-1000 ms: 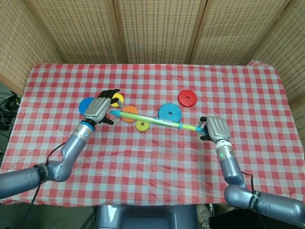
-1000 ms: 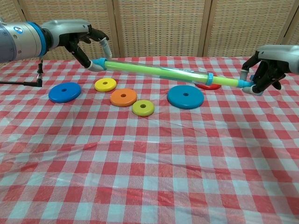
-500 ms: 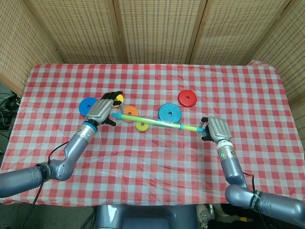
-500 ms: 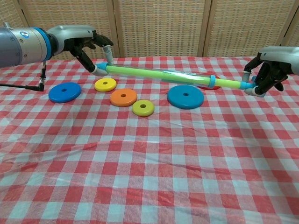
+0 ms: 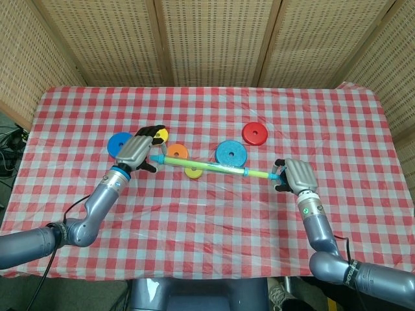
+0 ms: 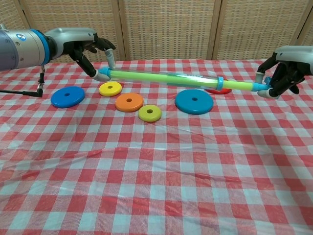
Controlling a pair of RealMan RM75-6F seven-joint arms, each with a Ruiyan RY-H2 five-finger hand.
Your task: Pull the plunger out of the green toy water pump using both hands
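**A:** Where's the green toy water pump sitting?

**B:** Not sitting, it's up off the checked tablecloth, stretched level over the colored discs. The left hand is clamped on the tube's blue end, and the right hand is pinching the plunger by its handle.

**A:** And the discs?

**B:** The big blue disc and the orange disc lie right under it.

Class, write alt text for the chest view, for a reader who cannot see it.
Two robot hands hold a long green toy water pump level above a red-checked tablecloth, the left hand gripping one end and the right hand the other. Under it lie flat discs: blue, yellow, orange and red.
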